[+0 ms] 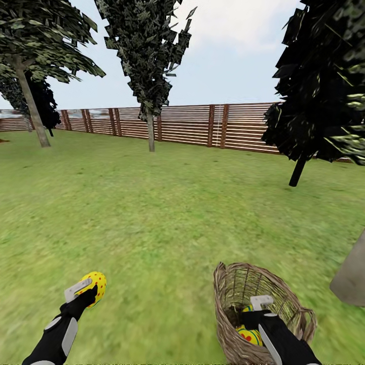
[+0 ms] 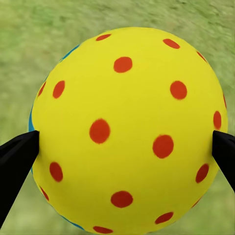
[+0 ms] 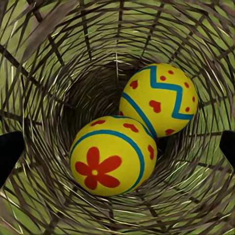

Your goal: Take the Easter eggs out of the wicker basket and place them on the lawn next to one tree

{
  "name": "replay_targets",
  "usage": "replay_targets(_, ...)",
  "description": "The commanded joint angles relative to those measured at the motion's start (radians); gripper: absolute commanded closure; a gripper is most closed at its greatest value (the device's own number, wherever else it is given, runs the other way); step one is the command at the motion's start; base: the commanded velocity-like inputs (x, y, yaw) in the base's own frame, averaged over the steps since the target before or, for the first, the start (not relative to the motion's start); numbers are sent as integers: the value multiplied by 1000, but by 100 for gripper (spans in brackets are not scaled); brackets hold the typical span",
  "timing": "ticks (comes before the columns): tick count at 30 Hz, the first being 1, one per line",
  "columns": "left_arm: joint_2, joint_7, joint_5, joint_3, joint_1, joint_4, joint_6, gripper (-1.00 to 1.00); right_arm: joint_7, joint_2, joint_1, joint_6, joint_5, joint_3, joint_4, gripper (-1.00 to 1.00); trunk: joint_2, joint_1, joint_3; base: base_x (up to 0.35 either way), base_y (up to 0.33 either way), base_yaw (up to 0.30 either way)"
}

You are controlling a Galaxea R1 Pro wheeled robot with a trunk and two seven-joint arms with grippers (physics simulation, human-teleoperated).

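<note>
Head view: left gripper (image 1: pixel 87 293) grips egg (image 1: pixel 95 285), off basket (image 1: pixel 230 284).

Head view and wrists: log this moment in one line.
left gripper: holding egg | right gripper: open inside wicker basket | two eggs left

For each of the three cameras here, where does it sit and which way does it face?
Head view: on the robot's head, facing forward and down over the lawn toward trees and the fence; both black arms show.
Left wrist view: by the left gripper, facing the dotted egg between its black fingertips.
Right wrist view: by the right gripper, facing down into the basket at two eggs; its fingertips show at the edges.
Shared: the head view also shows the held egg and the basket.
</note>
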Motion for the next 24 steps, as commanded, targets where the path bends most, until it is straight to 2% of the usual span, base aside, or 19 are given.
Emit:
replay_targets(1, -1, -9, -4, 6, -1, 0, 1, 100, -3, -2, 0, 5, -1, 6, -2, -100, -8, 4, -4, 0, 0, 0)
replay_targets(8, -1, -9, -4, 6, -1, 0, 1, 100, -3, -1, 0, 5, 0, 6, -2, -100, -57, 31, -26, 0, 0, 0)
replay_targets(13, -4, -10, -4, 6, -1, -1, -6, 100, -3, -1, 0, 5, 0, 6, -2, -100, -57, 31, -26, 32, 0, 0)
replay_targets(24, -4, -10, -4, 6, -1, 1, -6, 100, -3, 0, 0, 5, -1, 6, -2, -100, -57, 31, -26, 286, 0, 0)
